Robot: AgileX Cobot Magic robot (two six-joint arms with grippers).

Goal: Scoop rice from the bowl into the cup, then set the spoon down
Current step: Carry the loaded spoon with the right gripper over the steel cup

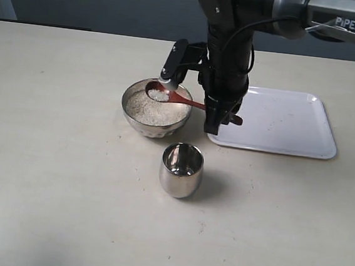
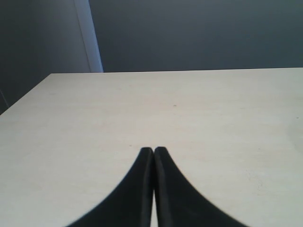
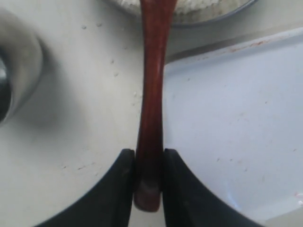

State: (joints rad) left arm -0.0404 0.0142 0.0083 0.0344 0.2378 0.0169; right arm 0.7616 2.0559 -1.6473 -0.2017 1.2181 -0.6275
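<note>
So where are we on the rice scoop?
Done: right gripper is shut on the spoon, and its head carries rice. In hand: that load sits above the bowl. To do: tip it into the cup, which looks empty from here, then set the spoon down.

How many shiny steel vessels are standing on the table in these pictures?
2. The bowl holding rice sits beside the white tray; the cup stands apart from it, nearer the exterior camera. None seems hidden.

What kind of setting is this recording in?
Likely a lab test bench, not a kitchen: pale table, plain dark wall, a robot arm at a steel bowl and cup.
</note>
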